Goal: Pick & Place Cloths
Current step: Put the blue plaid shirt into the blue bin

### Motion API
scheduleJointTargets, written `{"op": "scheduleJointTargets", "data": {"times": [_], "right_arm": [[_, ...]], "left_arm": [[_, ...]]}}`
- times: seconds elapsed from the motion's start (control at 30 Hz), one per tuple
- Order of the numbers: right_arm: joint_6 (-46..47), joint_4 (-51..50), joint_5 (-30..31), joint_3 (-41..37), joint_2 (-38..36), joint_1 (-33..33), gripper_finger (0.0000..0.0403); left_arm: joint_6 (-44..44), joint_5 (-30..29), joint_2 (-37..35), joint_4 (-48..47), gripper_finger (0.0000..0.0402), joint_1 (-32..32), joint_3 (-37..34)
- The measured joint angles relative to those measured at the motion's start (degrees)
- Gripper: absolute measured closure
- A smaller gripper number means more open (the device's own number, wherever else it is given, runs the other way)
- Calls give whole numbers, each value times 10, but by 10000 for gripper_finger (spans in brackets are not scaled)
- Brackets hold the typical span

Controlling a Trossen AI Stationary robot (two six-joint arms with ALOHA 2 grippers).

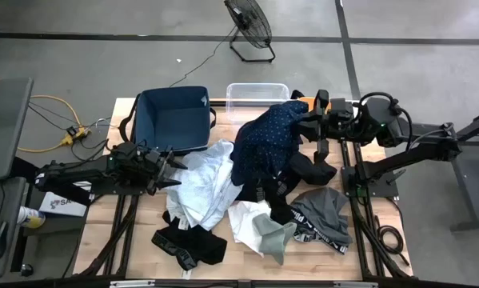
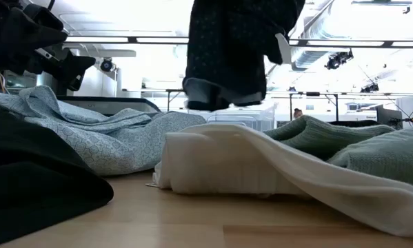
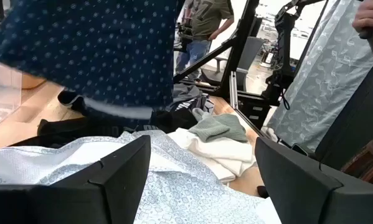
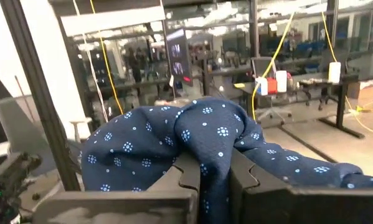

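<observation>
- Left gripper (image 1: 173, 170): low over the table's left side, fingers spread apart with nothing between them, tips at the edge of the pale blue shirt (image 1: 203, 186).
- Pale blue shirt: crumpled, fine printed pattern, spread across the table's middle-left, in front of the navy bin (image 1: 173, 118).
- Black cloth (image 1: 189, 244): bunched near the front edge, left of centre.
- Navy shirt (image 1: 267, 142): dark blue with small pale dots, lifted and hanging in folds over the middle of the table, near the clear tub (image 1: 257, 98).
- White cloth (image 1: 247, 220) and green-grey cloth (image 1: 275, 238): lying together at the front centre, touching.
- Grey cloth (image 1: 323, 210): right of these, folded, with a black lettered band.
- Right gripper (image 4: 206, 180): raised over the table's back right, fingers closed on a fold of the navy shirt.
- Count from above: six cloths clearly told apart, one bin, one tub, one orange container, two arms.
- Only in the left wrist view: a person standing beyond the table.
- In the low and left wrist views: the navy shirt's hem clear of the table.
</observation>
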Motion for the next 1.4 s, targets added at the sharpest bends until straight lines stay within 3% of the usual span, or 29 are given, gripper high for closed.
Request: {"op": "scheduleJointTargets", "data": {"times": [0.37,0.47,0.67,1.03,1.23,1.4], "right_arm": [[-16,44,-4,0,-1,0,388],[-16,45,-4,0,-1,0,388],[-16,45,-4,0,3,0,388],[-15,72,-20,0,36,0,388],[-15,101,-37,0,60,0,388],[-11,117,-38,0,73,0,388]], "left_arm": [[-97,0,0,59,117,0,0],[-160,-5,0,70,117,0,0],[-276,-87,1,76,117,0,10],[-256,-153,85,76,116,0,121],[-215,-153,191,71,116,0,206],[-133,-131,298,72,116,0,299]]}}
